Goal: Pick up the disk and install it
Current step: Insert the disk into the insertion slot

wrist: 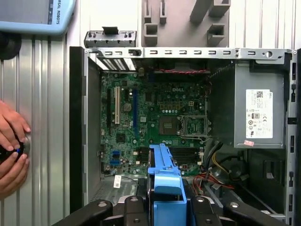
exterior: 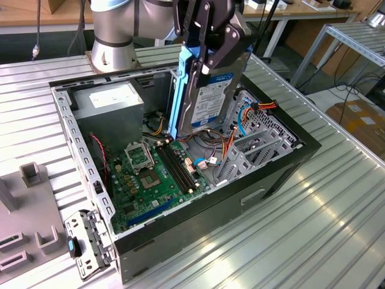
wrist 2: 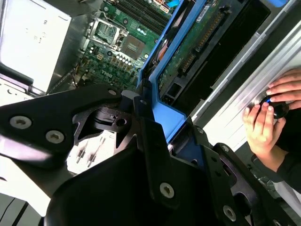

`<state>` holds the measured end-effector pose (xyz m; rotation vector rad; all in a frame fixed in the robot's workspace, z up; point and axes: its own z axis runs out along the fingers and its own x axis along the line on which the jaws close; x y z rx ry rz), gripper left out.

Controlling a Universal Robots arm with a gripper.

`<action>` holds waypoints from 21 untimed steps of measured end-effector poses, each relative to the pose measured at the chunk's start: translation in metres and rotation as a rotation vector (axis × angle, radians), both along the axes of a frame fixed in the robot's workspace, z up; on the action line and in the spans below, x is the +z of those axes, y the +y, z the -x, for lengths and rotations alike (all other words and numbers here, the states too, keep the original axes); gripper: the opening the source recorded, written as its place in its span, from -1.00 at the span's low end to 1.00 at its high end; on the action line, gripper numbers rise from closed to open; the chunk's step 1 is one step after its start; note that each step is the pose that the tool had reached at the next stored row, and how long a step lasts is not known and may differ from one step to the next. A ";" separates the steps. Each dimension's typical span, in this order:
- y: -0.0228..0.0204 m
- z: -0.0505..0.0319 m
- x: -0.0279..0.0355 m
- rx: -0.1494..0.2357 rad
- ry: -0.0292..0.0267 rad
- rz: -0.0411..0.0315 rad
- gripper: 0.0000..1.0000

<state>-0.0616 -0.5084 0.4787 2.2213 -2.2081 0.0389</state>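
The table (exterior: pixel 313 229) is ribbed, shiny sheet metal. On it lies one open computer case (exterior: pixel 252 195), a black box with pale, perforated steel framing inside. One robot arm (exterior: pixel 114 30), a smooth silver-grey tube, rises behind the case in the exterior view. Inside the case sit one plain grey metal power supply (exterior: pixel 111 102) and one flat green circuit board (exterior: pixel 144 180) studded with small parts. Loose red, orange and blue wires run over it.

The disk (exterior: pixel 213 99) is a flat dark-grey slab with a label on its face. A bright blue plastic rail runs down its edge on the exterior view's left. It hangs upright on its short end above the middle of the case, clear of the circuit board. The black, angular gripper (exterior: pixel 210 60) is closed on the disk's upper part, one finger against each broad face.

In the first wrist view, a person's two hands (wrist: pixel 10 129) rest on the table beside the case.
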 end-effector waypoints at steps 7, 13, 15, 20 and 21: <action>-0.0066 -0.0203 -0.0020 0.000 0.0001 0.0002 -0.26; -0.0164 -0.0322 -0.0039 0.000 0.0000 -0.0001 -0.26; -0.0218 -0.0326 -0.0046 -0.001 0.0001 0.0001 -0.26; -0.0287 -0.0390 -0.0067 -0.002 0.0000 -0.0001 -0.26; -0.0288 -0.0418 -0.0070 -0.002 0.0001 0.0002 -0.26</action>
